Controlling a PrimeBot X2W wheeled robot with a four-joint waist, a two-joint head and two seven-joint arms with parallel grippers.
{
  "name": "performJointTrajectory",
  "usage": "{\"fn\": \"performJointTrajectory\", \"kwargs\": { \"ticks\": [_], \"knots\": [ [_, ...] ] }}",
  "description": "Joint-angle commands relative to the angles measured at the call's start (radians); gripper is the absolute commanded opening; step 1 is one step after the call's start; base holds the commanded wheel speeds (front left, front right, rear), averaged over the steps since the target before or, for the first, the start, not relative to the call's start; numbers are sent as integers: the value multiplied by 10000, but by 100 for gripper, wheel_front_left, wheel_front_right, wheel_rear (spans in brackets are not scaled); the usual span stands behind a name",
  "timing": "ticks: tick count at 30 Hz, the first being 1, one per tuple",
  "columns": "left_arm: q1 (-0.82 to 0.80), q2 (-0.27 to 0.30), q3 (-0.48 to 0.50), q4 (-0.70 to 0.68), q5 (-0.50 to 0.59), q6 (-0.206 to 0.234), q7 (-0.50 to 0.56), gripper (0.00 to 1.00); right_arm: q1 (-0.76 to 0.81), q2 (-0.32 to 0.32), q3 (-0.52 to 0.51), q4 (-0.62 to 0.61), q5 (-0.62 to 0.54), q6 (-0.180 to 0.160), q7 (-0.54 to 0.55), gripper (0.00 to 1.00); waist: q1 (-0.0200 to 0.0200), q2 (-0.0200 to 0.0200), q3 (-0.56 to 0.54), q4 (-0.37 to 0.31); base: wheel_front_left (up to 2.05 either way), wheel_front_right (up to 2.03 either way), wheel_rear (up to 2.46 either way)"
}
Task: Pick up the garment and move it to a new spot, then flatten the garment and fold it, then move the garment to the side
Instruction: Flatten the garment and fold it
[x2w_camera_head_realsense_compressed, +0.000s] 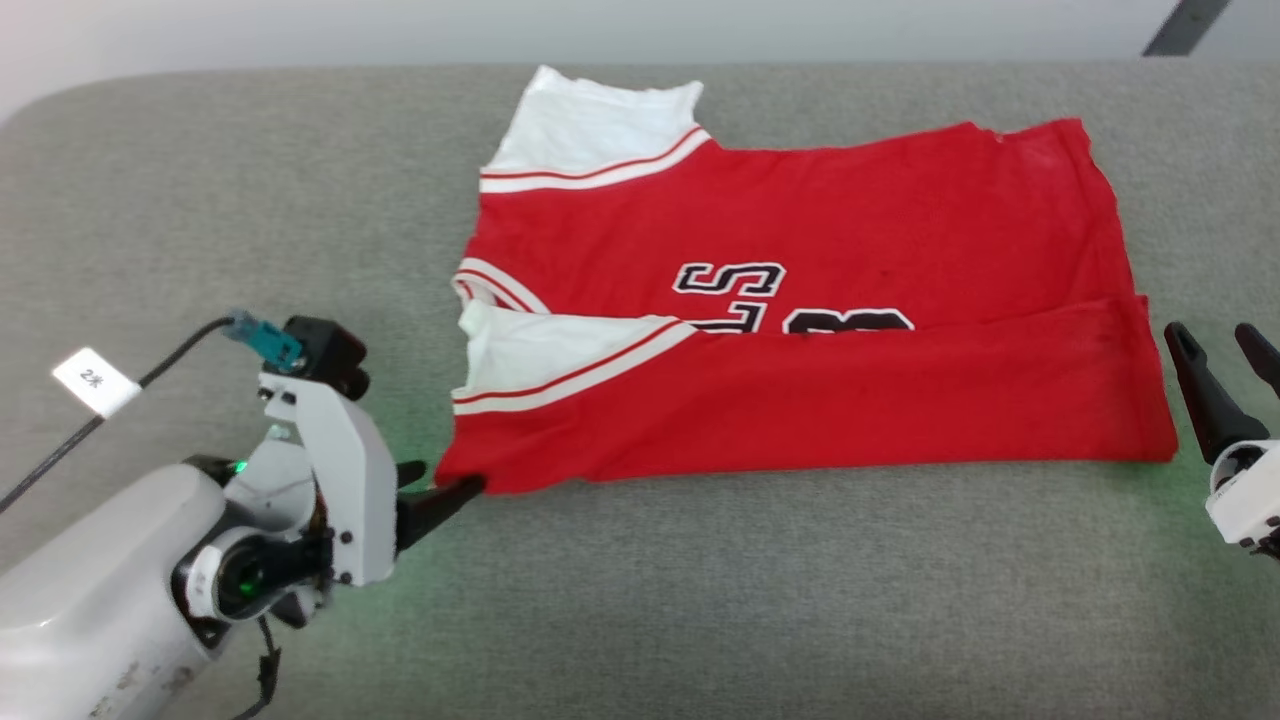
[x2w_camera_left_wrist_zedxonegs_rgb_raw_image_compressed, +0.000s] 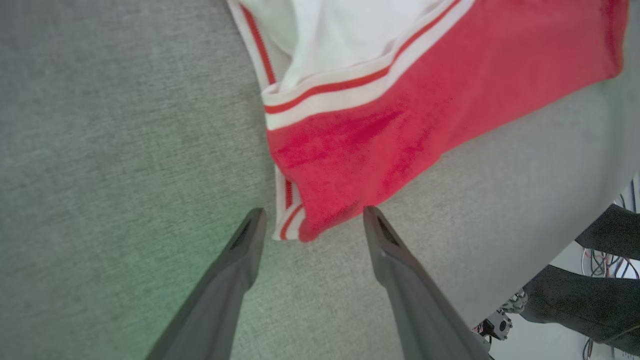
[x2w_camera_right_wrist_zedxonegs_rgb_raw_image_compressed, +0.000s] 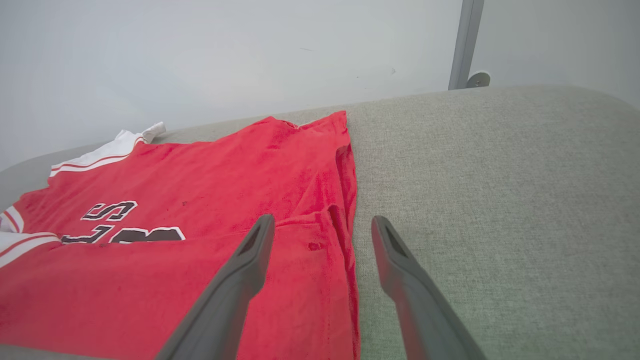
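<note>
Red garment (x2w_camera_head_realsense_compressed: 800, 300) lies flat on the worktop (x2w_camera_head_realsense_compressed: 700, 600), near edge already folded up to the lettering (x2w_camera_head_realsense_compressed: 730, 280), the left tool (x2w_camera_head_realsense_compressed: 442, 480) at its near-left corner and the right tool (x2w_camera_head_realsense_compressed: 1212, 335) beside its right hem both wide open and empty; further folds and the sideways move seem left.

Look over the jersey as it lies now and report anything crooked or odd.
The garment lies with its near edge folded over, and the fold is uneven: the flap covers part of the lettering and steps out slightly past the layer beneath at the right. A few small dark specks dot the red cloth.
</note>
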Motion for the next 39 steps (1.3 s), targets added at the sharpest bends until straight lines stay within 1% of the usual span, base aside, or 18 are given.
{"fn": "performJointTrajectory", "kwargs": {
  "ticks": [1, 5, 6, 7, 8, 10, 11, 15, 17, 19, 23, 26, 30, 32, 33, 34, 35, 39],
  "knots": [
    [61, -31, -25, 236, -42, -36, 104, 100, -78, 43, 6, -77, 41, -15, 40, 100, 0, -1, 289, -319, 0, 0, 0],
    [-35, -362, -28, 1063, -314, -421, 236, 100, -206, 29, -18, -192, 47, -15, -1, 100, 0, -1, 527, -576, 0, 0, 0],
    [-41, -461, -24, 1253, -391, -490, 271, 84, -195, 29, -2, -190, 29, -15, 5, 100, 0, -1, 565, -623, 0, 0, 0],
    [-49, -526, -43, 1413, -392, -575, 304, 72, -186, 29, 31, -188, 23, -15, 14, 100, 0, -1, 595, -662, 0, 0, 0],
    [-61, -597, -52, 1564, -411, -650, 316, 54, -183, 20, 64, -193, 9, -15, 33, 100, 0, -1, 618, -696, 0, 0, 0],
    [-41, -730, -73, 1825, -477, -805, 357, 29, -157, -31, 118, -213, -5, -15, 77, 100, 0, -1, 632, -736, 0, 0, 0],
    [-38, -782, -100, 1918, -480, -864, 365, 0, -166, -66, 157, -243, -9, -15, 128, 100, 0, -1, 639, -755, 0, 0, 0],
    [-62, -915, -188, 2105, -315, -1104, 237, 0, -331, -371, 406, -440, -146, -15, 510, 100, 0, -1, 583, -712, 0, 0, 0],
    [-63, -1014, -139, 2074, -351, -1183, 128, 0, -429, -589, 723, -534, -280, -15, 1001, 100, 0, -1, 557, -661, 0, 0, 0],
    [-69, -1044, -179, 2027, -270, -1243, 77, 0, -538, -908, 1211, -622, -380, -15, 1810, 100, 0, -1, 530, -599, 0, 0, 0],
    [-131, -1136, -243, 1939, -154, -1349, -11, 0, -985, -1513, 2286, -654, -370, -15, 3822, 100, 0, -1, 526, -451, 0, 0, 0],
    [-208, -1293, -284, 1880, -46, -1401, -95, 0, -1300, -1994, 3097, -522, -763, -15, 5086, 100, 0, -1, 557, -274, 0, 0, 0],
    [-255, -1453, -360, 1853, 121, -1440, -233, 0, -1633, -2000, 3487, -168, -601, -15, 6118, 100, 0, -1, 609, -88, 0, 0, 0],
    [-257, -1559, -382, 1874, 198, -1478, -339, 0, -1662, -2002, 3629, -22, -507, -15, 6342, 100, 0, -1, 596, 17, 0, 0, 0],
    [-260, -1610, -388, 1906, 225, -1493, -415, 0, -1686, -1991, 3691, -36, -453, -15, 6339, 56, 0, -1, 589, 65, 0, 0, 0],
    [-255, -1656, -382, 1954, 276, -1510, -496, 0, -1723, -1954, 3660, -37, -382, -14, 6218, 39, 0, -1, 576, 102, 0, 0, 0],
    [-249, -1714, -381, 1998, 317, -1520, -583, 0, -1712, -1918, 3557, 22, -282, -14, 6107, 0, 0, -1, 545, 145, 0, 0, 0],
    [-146, -1812, -404, 2158, 439, -1553, -913, 0, -1406, -1993, 3250, 46, 145, -15, 5711, 0, 0, -1, 323, 268, 0, 0, 0]
  ]
}}
